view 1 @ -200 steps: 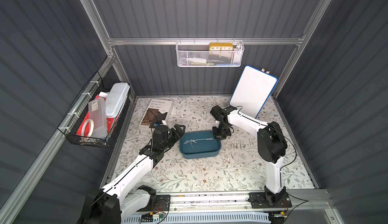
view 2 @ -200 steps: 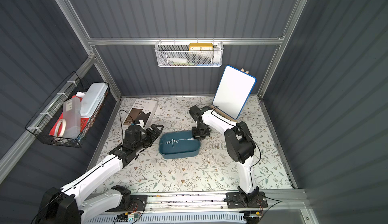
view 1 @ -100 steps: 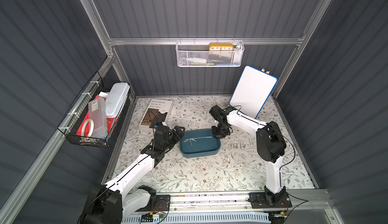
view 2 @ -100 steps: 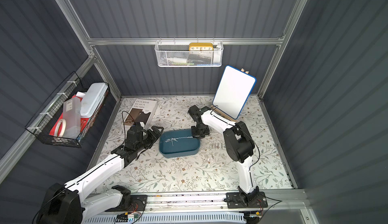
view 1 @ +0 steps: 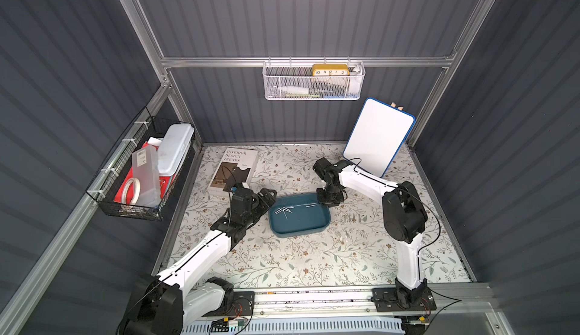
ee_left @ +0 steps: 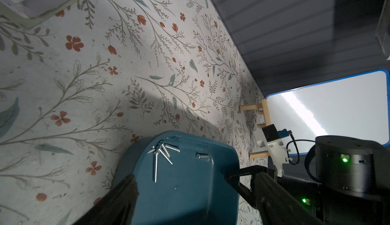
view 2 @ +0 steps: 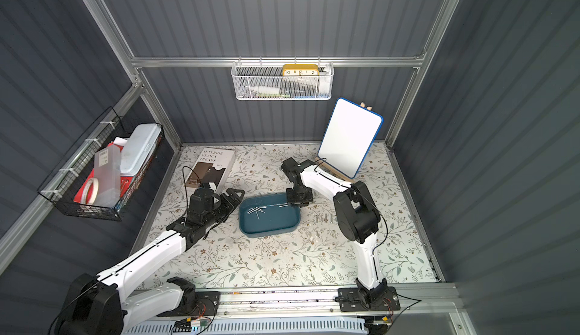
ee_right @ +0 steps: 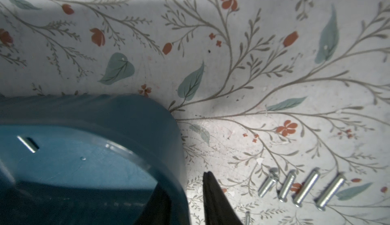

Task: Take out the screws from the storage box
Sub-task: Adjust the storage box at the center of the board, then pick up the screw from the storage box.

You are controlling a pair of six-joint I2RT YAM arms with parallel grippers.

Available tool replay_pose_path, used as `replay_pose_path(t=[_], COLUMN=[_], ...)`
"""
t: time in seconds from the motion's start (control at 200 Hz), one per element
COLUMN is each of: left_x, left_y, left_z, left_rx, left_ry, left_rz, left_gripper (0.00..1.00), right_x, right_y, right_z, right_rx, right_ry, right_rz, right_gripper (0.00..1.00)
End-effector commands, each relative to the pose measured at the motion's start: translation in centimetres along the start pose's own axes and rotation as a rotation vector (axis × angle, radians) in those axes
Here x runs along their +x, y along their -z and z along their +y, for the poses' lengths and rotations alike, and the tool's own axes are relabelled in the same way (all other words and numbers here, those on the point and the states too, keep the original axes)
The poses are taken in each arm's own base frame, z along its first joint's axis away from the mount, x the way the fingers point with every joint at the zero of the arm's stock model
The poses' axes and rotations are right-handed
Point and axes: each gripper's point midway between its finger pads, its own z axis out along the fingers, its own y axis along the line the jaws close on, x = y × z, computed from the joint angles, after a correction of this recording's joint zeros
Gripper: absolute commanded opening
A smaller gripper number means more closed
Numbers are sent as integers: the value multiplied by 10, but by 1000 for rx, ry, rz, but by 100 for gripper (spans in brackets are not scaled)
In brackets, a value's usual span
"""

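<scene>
Straddling storage box (ee_right: 84, 112) wall, right claw (ee_right: 182, 181) seemingly parted, screws (ee_right: 27, 143) inside.

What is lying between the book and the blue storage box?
The left gripper, with open jaws, lies between the book and the storage box, over the floral mat. Both top views show it.

Storage box (view 1: 301, 223) teal-blue. Screws (view 1: 284, 210) silvery. Desk (view 1: 314, 255) off-white, printed with grey-green sprigs and rust-red flowers.
</scene>
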Motion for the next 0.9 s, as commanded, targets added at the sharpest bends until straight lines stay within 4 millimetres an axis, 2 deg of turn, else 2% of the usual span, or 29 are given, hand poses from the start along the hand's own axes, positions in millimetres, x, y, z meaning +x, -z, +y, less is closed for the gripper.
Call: replay_pose_path(t=[0.0, 0.175, 0.33, 0.445, 0.52, 0.63, 0.745, 0.89], left_x=[-1, -3, 0, 1, 2, -2, -7, -5], left_y=[3, 2, 2, 3, 5, 15, 28, 33], left_z=[-3, -6, -1, 1, 1, -8, -14, -11], left_rx=[14, 26, 18, 17, 20, 65, 101, 103], left_ry=[9, 7, 10, 21, 37, 63, 86, 106], left_rz=[-13, -19, -13, -13, -16, -39, -71, -73], left_gripper=[91, 91, 91, 91, 90, 90, 91, 91], right_x=[1, -2, 0, 6, 12, 17, 18, 14], right_y=[13, 46, 77, 92, 97, 91, 70, 42], right_z=[-9, -14, -10, 12, 39, 75, 102, 133], right_rx=[45, 60, 98, 68, 30, -27, -39, -33], right_ry=[2, 34, 126, 222, 311, 375, 401, 449], right_rz=[-33, -120, -231, -279, -309, -307, -264, -242], right_gripper=[31, 34, 36, 36, 35, 35, 37, 41])
